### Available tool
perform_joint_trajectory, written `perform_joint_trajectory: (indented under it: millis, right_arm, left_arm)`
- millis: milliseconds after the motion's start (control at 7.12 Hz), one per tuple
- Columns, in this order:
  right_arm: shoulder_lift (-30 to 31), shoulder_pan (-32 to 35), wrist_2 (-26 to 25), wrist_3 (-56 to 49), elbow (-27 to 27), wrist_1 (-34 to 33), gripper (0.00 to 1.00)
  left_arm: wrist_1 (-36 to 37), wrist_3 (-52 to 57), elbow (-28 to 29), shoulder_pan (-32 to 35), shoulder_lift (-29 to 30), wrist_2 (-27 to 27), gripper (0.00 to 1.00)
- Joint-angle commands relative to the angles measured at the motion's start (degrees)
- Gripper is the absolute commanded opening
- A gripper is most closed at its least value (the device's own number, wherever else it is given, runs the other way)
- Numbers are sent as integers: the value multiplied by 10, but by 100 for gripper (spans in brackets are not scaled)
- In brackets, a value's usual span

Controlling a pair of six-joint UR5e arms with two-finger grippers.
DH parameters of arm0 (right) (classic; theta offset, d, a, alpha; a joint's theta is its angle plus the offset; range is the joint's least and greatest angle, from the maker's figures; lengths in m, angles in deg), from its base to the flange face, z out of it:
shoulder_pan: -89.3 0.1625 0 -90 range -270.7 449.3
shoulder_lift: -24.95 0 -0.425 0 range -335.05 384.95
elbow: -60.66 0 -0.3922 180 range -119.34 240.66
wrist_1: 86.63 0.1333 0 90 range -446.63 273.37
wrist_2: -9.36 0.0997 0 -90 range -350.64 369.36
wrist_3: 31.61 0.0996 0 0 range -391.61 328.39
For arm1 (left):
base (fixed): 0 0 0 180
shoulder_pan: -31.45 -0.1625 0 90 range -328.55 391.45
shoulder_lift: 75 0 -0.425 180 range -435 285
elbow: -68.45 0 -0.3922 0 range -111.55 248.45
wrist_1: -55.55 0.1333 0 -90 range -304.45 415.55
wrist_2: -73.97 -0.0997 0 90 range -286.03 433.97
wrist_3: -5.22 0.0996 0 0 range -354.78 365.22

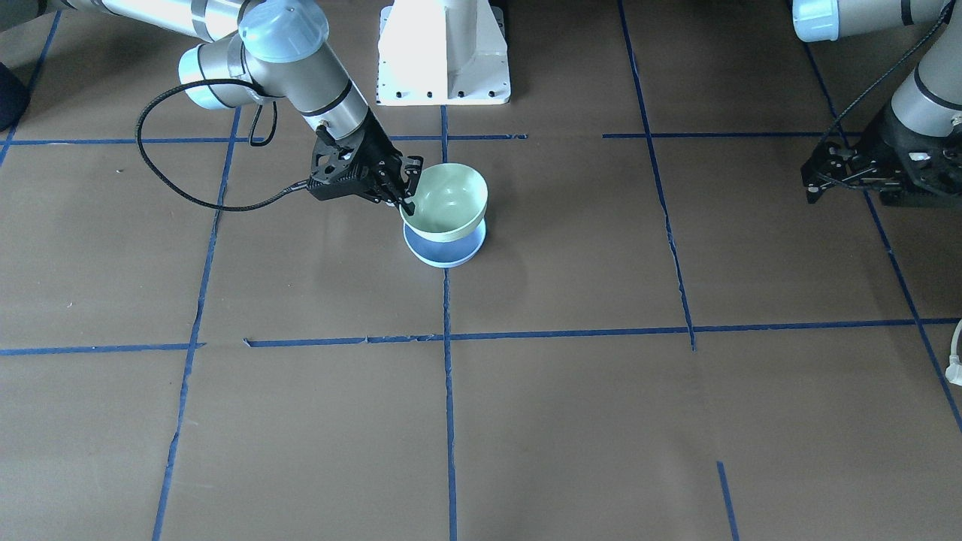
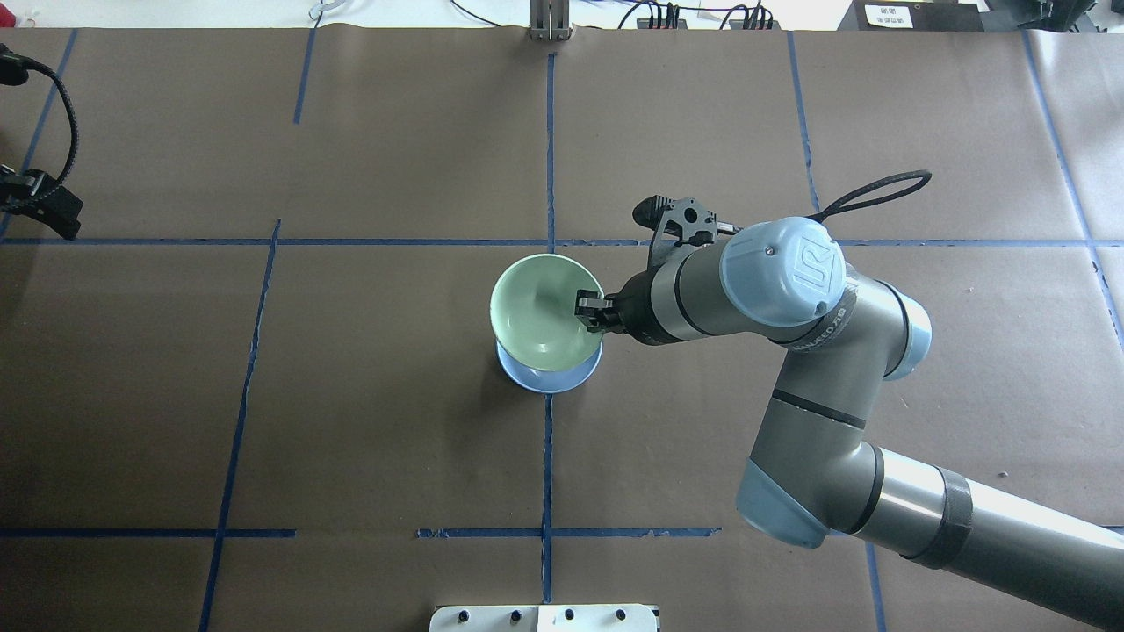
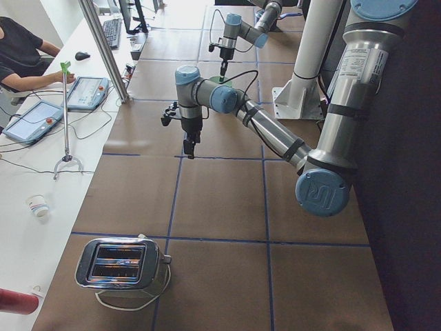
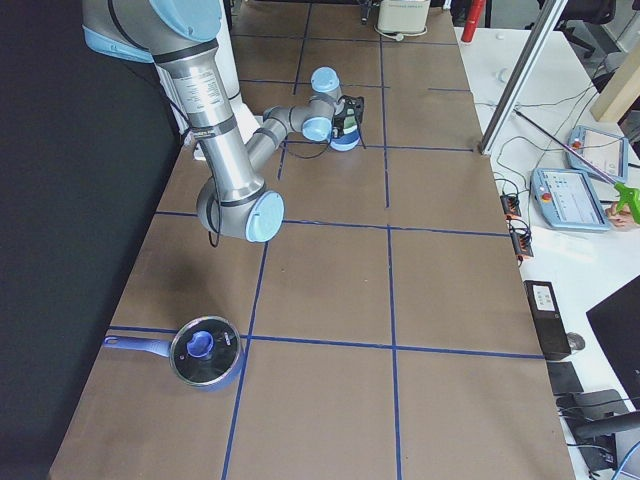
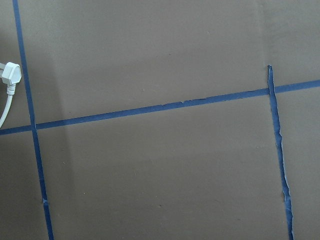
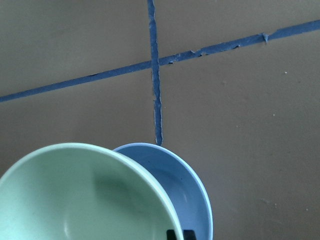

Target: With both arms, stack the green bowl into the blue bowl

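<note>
My right gripper (image 1: 402,197) is shut on the near rim of the pale green bowl (image 1: 447,199), one finger inside it. It holds the bowl slightly tilted just above the pale blue bowl (image 1: 443,254), which sits on the table on a blue tape line. In the overhead view the green bowl (image 2: 537,307) covers most of the blue bowl (image 2: 551,379). The right wrist view shows the green bowl (image 6: 85,200) over the blue bowl (image 6: 190,195). My left gripper (image 1: 812,176) hangs open and empty far off to the side.
The white pedestal base (image 1: 443,52) stands behind the bowls. A white plug (image 1: 954,368) lies at the table edge near the left arm. A toaster (image 3: 120,265) stands at the left end of the table. A blue lidded pot (image 4: 205,350) stands at the right end.
</note>
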Motion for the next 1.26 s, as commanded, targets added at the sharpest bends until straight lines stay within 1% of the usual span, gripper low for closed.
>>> perform_joint_trajectory:
  millis: [0, 140, 281, 562, 843, 983, 1124]
  right_arm:
    - [-2, -3, -3, 0, 7, 0, 2]
    - [-3, -3, -3, -1, 11, 1, 29]
    - [-15, -3, -5, 1, 21, 0, 99]
    - [-14, 2, -12, 0, 22, 1, 100]
    - [-12, 24, -5, -2, 16, -10, 100]
    - [-9, 44, 6, -10, -2, -55, 100]
    - [-5, 82, 47, -45, -28, -118, 100]
  left_arm:
    - [0, 0, 0, 0, 0, -1, 100]
    - [0, 0, 1, 2, 0, -1, 100]
    - [0, 0, 5, 2, 0, -1, 100]
    - [0, 0, 5, 2, 0, 0, 100]
    - [0, 0, 5, 4, -1, 0, 100]
    - [0, 2, 10, 13, -1, 16, 100]
    - [0, 48, 23, 34, -4, 45, 100]
